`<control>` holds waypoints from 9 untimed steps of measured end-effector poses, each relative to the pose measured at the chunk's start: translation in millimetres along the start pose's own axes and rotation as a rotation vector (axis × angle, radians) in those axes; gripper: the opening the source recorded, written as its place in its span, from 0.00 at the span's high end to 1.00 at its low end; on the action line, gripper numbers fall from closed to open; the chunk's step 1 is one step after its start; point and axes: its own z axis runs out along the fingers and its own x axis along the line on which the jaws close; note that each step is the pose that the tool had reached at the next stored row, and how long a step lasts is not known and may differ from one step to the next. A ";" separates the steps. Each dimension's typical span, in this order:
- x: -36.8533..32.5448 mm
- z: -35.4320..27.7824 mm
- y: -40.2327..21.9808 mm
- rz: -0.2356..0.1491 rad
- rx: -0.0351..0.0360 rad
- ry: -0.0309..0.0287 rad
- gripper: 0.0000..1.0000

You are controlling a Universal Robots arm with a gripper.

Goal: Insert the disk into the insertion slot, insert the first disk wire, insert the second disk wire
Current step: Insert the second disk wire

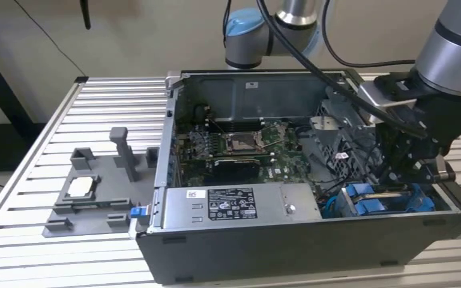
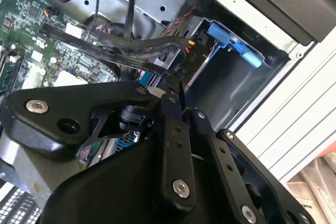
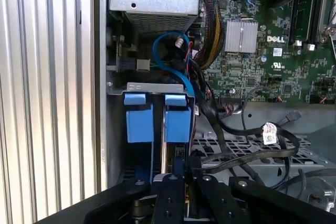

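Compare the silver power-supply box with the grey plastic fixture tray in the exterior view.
The power-supply box is shiny silver metal with a white label; the fixture tray is matte grey plastic. The box sits inside the open computer case, against its near wall; the tray lies outside it on the slatted table, toward the exterior view's left. The box is a closed block; the tray is a flat base with upright posts. Both are roughly rectangular and lie level.

You're at a robotics lab bench, slatted aluminium table (image 1: 46, 156), opened computer case (image 1: 311, 240), grey fixture tray (image 1: 86, 207), arm base (image 1: 251, 36) mounted behind.
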 end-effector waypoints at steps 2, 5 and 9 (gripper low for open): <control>0.1 1.5 -0.4 0.000 0.0001 -0.0036 0.84; 0.2 2.7 -1.2 0.000 0.0001 -0.0056 0.84; 0.5 4.9 -2.1 0.001 0.0002 -0.0071 0.84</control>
